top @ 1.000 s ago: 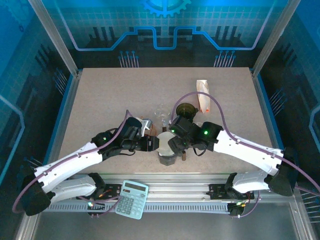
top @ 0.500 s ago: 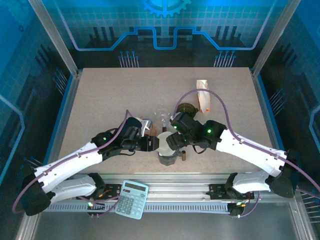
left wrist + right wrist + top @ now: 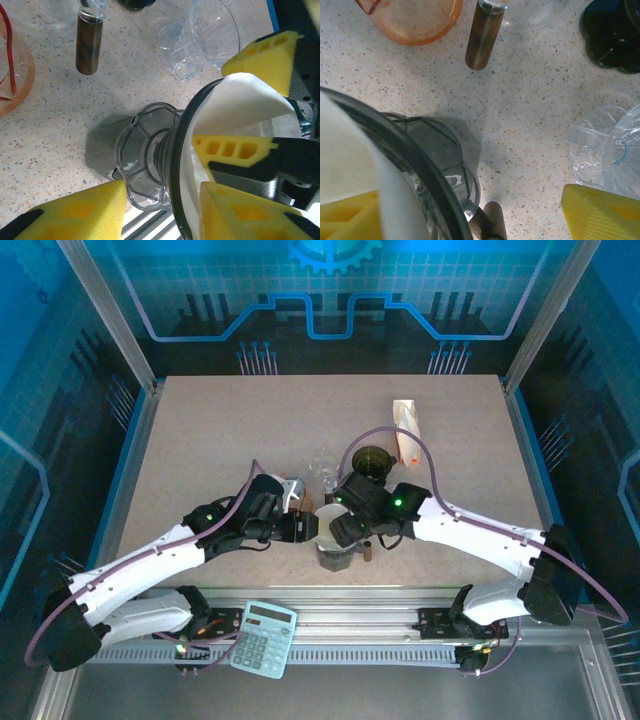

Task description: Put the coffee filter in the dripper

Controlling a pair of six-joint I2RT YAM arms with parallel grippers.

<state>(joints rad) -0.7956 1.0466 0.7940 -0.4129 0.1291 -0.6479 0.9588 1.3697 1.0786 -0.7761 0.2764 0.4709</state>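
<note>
Nearest the bases, a teal calculator is parked on the front rail, off the table surface. Just past the near edge, the smoky dripper is boxed in by both arms, so hardly any room is left there.

The left gripper is seen about half closed, with the dripper's body and black rim between its yellow fingers. It looks clamped on, tho the actual pad contact is hidden by the rim.

The white coffee filter is already sat inside the dripper's cone, its top edge poking above the rim. The right gripper is spread wide and nothing is gripped. One finger is dipped inside the filter, and bare tabletop is left between the other one and the rim.

Right behind, it gets crowded: a brown cylinder, an orange cup, a clear cone and a dark green piece are bunched close. Farther back a white packet is laid by itself. Plenty of open surface is left toward the back and side edges.
</note>
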